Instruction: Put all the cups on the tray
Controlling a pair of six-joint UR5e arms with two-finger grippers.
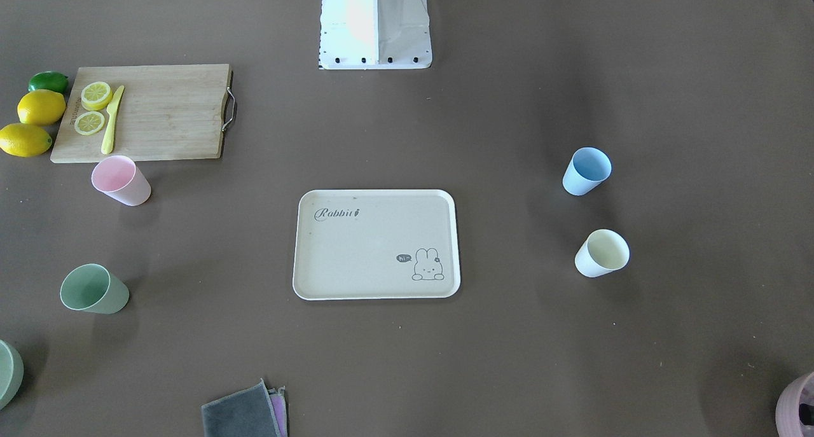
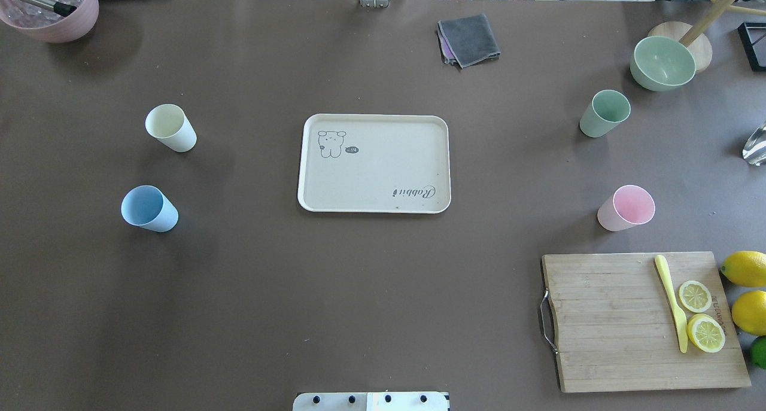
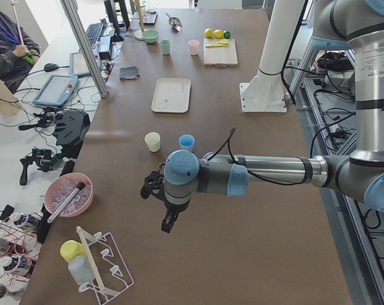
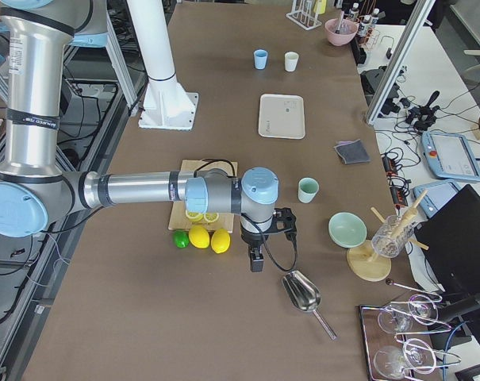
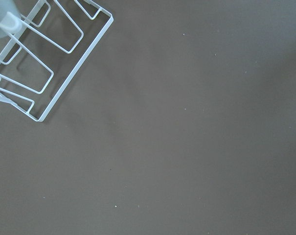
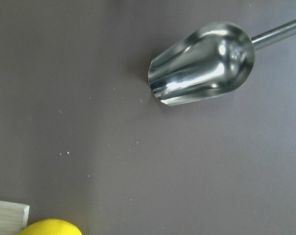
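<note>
- I cannot tell whether the left claw (image 3: 169,223) or the right claw (image 4: 256,262) is spread or pressed together.
- The blue cup (image 2: 149,208) and cream cup (image 2: 170,127) stand past my left claw, the green cup (image 2: 604,113) and pink cup (image 2: 626,207) past my right. The tray (image 2: 383,166) lies farther off, between the pairs.

Your right wrist view looks straight down on the brown table (image 6: 138,161). You see a shiny metal scoop (image 6: 201,63) lying at upper right, its open mouth facing lower left and its handle (image 6: 280,32) running off the right edge. At the bottom left, a lemon (image 6: 51,228) sits just beside a wooden board (image 6: 8,213) corner.
</note>
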